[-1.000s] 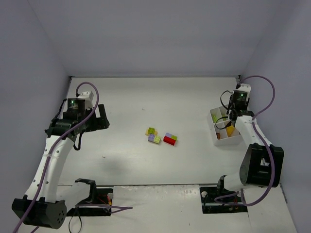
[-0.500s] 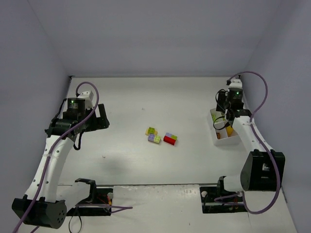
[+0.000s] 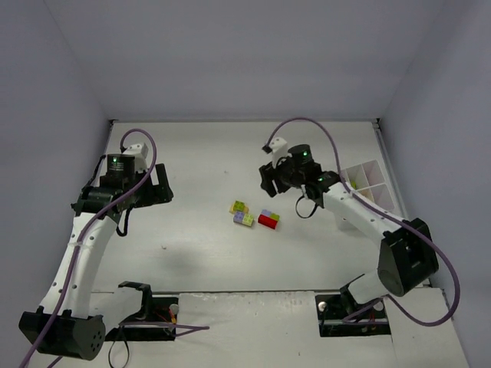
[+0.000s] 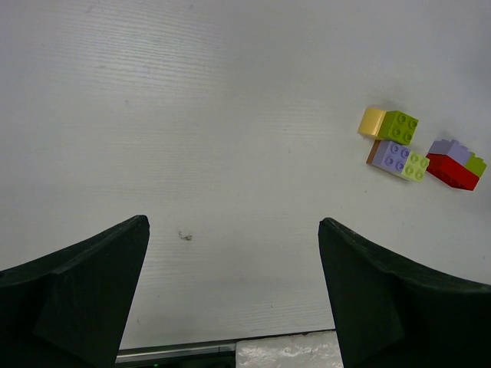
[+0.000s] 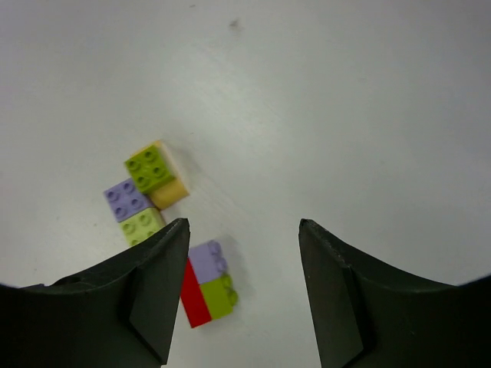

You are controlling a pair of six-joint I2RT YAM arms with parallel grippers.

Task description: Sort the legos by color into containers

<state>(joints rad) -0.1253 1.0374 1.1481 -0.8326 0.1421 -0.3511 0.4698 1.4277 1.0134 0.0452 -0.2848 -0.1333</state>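
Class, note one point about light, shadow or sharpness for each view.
Top external: soft, even light; the legos are too small to show studs. Left wrist: the left fingers are dark and featureless. Right wrist: studs sharp, faint shadows beside the legos.

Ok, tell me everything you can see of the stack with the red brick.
The red-brick stack is a small, glossy plastic clump: a red brick in front, a lavender brick and a lime green brick side by side behind it, studs pointing sideways. It sits flat on the white table, a little apart from the other brick cluster. Nothing touches it; the open right gripper hovers close over it.
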